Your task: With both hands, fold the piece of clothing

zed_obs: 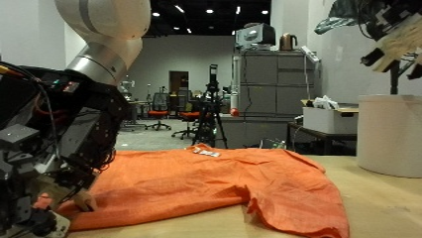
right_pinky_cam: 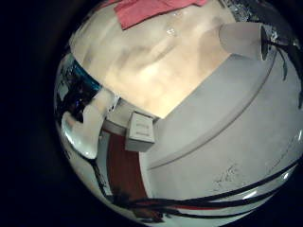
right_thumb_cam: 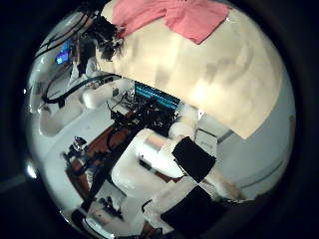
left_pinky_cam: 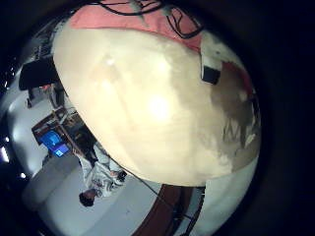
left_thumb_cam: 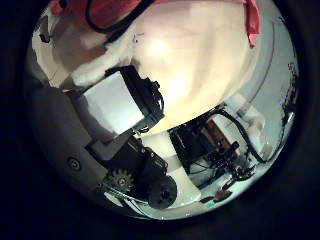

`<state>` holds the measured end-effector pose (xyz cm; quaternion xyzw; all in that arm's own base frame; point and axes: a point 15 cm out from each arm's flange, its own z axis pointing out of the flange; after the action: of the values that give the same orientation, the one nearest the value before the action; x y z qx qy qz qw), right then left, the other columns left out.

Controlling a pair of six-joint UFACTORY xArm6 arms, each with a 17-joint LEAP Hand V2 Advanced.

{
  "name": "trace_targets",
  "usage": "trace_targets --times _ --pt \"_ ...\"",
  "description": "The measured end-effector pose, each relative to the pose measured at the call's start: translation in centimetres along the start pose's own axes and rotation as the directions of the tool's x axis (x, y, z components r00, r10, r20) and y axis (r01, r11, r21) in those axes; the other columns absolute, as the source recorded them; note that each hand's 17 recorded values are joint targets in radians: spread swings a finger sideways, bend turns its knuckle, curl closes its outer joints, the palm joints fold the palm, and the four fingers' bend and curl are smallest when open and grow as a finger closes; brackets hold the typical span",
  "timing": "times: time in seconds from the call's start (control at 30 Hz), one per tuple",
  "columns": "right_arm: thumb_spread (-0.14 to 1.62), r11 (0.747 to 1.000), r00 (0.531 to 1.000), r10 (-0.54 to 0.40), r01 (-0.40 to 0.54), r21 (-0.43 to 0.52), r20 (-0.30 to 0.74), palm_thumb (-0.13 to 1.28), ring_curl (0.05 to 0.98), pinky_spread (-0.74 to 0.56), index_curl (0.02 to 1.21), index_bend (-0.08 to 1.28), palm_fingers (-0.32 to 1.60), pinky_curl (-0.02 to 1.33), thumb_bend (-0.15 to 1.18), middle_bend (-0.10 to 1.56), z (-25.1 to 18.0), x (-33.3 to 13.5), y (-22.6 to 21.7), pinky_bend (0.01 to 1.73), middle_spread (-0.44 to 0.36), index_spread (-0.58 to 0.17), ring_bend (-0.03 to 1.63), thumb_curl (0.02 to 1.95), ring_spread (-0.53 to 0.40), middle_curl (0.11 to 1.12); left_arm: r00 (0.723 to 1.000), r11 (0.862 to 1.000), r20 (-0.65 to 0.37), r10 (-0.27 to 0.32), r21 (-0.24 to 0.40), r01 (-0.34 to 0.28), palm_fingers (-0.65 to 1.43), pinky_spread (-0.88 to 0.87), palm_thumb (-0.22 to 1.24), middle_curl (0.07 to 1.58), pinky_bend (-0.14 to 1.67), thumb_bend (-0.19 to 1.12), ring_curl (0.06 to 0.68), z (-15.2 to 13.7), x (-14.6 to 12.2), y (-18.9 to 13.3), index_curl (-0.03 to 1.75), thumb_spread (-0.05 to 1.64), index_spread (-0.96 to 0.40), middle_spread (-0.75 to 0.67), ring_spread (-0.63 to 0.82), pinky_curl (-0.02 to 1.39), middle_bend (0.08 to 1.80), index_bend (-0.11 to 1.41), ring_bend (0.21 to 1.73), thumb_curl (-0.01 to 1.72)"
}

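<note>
**Left hand low on the shirt, right hand raised clear**

You have the orange shirt (zed_obs: 211, 183) spread flat on the bench (zed_obs: 385, 206), with a white tag (zed_obs: 205, 151) at its far edge. Your left hand (zed_obs: 52, 149) sits low at the shirt's near corner. Its fingers (zed_obs: 72, 198) are partly hidden by its own body, so you cannot tell whether they grip the cloth. Your right hand (zed_obs: 389, 35) hangs high above the bench, cut off by the frame, fingers loose and holding nothing.

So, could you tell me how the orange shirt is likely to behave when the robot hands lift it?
The orange shirt will probably drape and sag, since it lies flat in soft wrinkles. It looks thin, so likely light. It may slide on the smooth table.
</note>
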<state>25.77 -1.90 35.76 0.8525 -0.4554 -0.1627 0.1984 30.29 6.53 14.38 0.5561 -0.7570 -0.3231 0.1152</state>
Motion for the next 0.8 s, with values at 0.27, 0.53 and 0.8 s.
trace_targets --times 0.27,0.53,0.8 --pt "1.2 1.0 1.0 -0.006 0.006 -0.004 -0.002 0.59 0.222 0.38 0.33 0.18 0.13 0.32 -0.02 0.19 0.0 -0.1 -0.1 0.23 0.1 -0.256 0.2 0.25 0.261 0.31 1.0 1.0 -0.003 0.024 -0.016 -0.024 1.26 -0.69 0.61 0.64 0.98 -0.03 0.436 0.1 -0.1 0.1 0.39 1.06 -0.48 -0.54 -0.53 0.54 0.91 0.43 0.98 0.34" --pt "1.2 1.0 1.0 -0.008 0.008 -0.013 0.005 0.59 0.233 0.39 0.33 0.18 0.17 0.32 -0.01 0.19 0.4 0.0 -0.2 0.22 0.077 -0.259 0.2 0.26 0.245 0.31 0.998 0.999 0.045 0.033 -0.042 -0.031 1.2 -0.69 0.59 0.64 1.04 -0.02 0.462 -0.6 -1.1 1.5 0.48 1.1 -0.53 -0.54 -0.53 0.56 1.0 0.47 1.03 0.31" --pt "1.21 1.0 1.0 -0.007 0.008 0.031 -0.021 0.61 0.269 0.35 0.31 0.17 0.28 0.32 -0.01 0.19 0.0 0.6 -1.3 0.22 0.052 -0.256 0.32 0.26 0.189 0.31 0.998 0.998 0.033 0.051 -0.025 -0.05 1.17 -0.68 0.62 0.63 1.06 -0.01 0.476 -1.7 -1.2 2.6 0.56 1.15 -0.56 -0.53 -0.52 0.57 1.05 0.45 1.06 0.29"
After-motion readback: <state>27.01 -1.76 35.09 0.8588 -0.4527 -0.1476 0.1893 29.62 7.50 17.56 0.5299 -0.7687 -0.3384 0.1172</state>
